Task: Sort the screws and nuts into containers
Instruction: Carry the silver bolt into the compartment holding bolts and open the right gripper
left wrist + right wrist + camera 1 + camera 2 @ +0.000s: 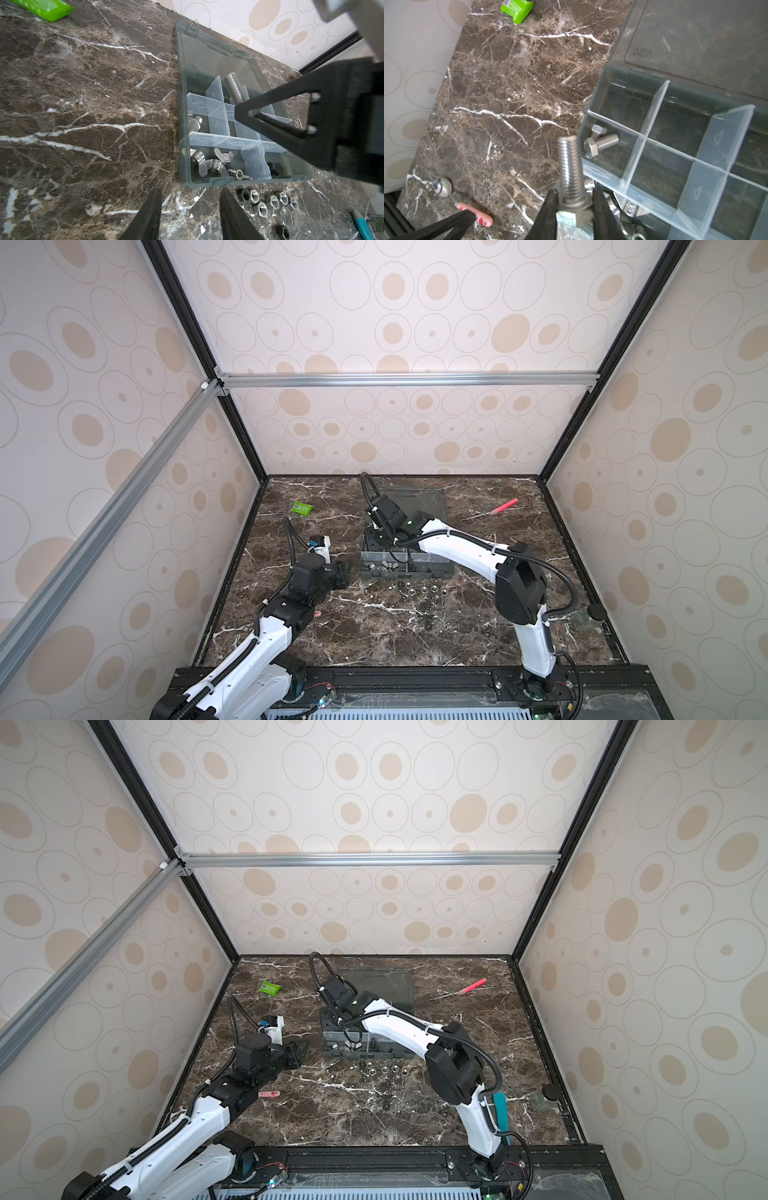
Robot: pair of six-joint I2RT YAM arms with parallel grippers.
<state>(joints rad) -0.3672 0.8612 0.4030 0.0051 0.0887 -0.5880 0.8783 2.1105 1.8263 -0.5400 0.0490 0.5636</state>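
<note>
Top views: I am seeing the organizer box (399, 572) lying open mid-table, with loose nuts (424, 589) lying just near of it.

Left wrist: the left gripper (190, 207) is hovering with its jaws apart and empty. Wing nuts (212, 162) are sitting in the near-left container (207, 138).

Right wrist: the right gripper (574, 214) is clamping a screw (571, 164) by its head over the box's far-left part. Two screws (602, 141) are lying in a left-column container.

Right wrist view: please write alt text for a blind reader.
The right gripper holds a silver bolt near its head, beside an open organizer box where two more bolts lie in one cell.
</note>
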